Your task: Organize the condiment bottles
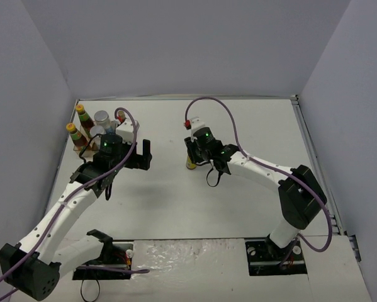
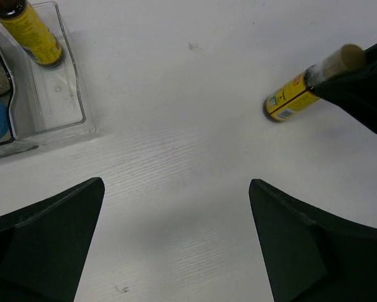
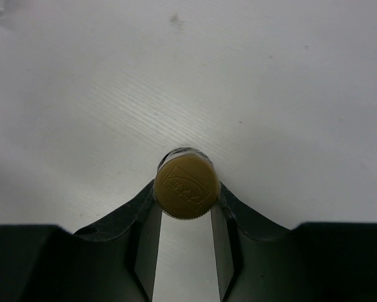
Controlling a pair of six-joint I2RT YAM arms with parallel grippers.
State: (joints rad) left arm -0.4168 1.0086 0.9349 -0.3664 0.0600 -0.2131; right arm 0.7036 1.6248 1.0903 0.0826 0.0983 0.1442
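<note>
My right gripper [image 1: 193, 153] [image 3: 187, 196] is shut on the neck of a small yellow-labelled bottle [image 1: 191, 165] with a tan cap [image 3: 187, 187], standing upright at mid-table; it also shows in the left wrist view [image 2: 290, 102]. My left gripper [image 1: 145, 155] [image 2: 175, 189] is open and empty over bare table, left of that bottle. The clear rack [image 1: 126, 129] [image 2: 81, 116] at the back left holds two slim dark bottles with yellow caps [image 1: 81, 114] [image 1: 73, 133], two silver-lidded jars [image 1: 101, 118] [image 1: 96, 131] and another yellow-labelled bottle [image 2: 36, 36].
Grey walls close in the white table [image 1: 251, 119] at the back and sides. A purple cable [image 1: 219, 107] loops above the right arm. A black holder [image 1: 103, 242] sits by the left arm's base at the near edge.
</note>
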